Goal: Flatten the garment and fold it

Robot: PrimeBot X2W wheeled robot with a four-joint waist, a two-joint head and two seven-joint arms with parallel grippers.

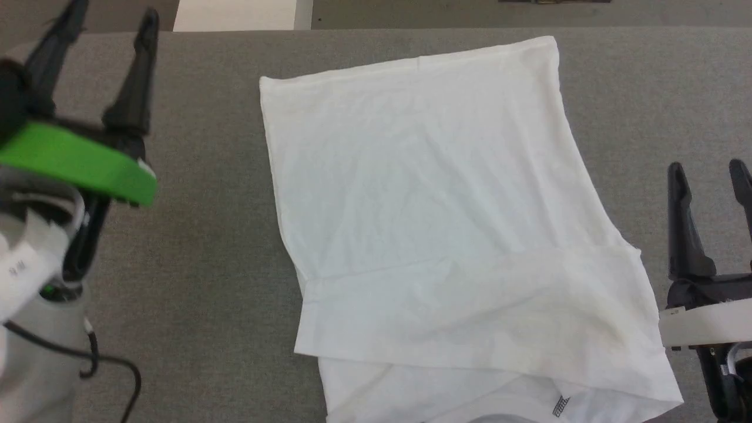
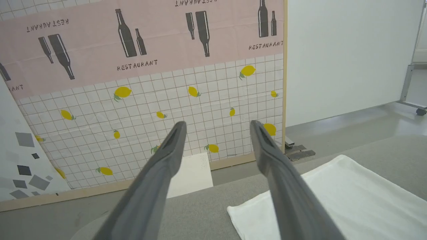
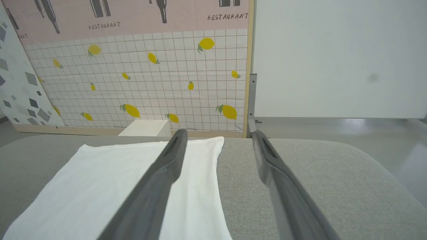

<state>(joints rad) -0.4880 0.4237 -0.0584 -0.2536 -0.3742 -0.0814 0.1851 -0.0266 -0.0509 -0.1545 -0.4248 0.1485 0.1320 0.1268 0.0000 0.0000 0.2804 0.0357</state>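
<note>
Grey table (image 1: pixel 194 264) before a lemon-print wall panel (image 2: pixel 166 100); left gripper (image 1: pixel 113 12) held above it, fingers spread, empty; right gripper (image 1: pixel 707 167) likewise parted, empty; between them the shirt (image 1: pixel 435 223) lies flat, near end folded over; white box (image 1: pixel 235 14) beyond the far edge.

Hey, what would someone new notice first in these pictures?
The big white garment lies spread on the grey table, its near end folded over. The left gripper, open, with a bright green collar, looms at the head view's left; the right gripper, open, sits at its right edge.
</note>
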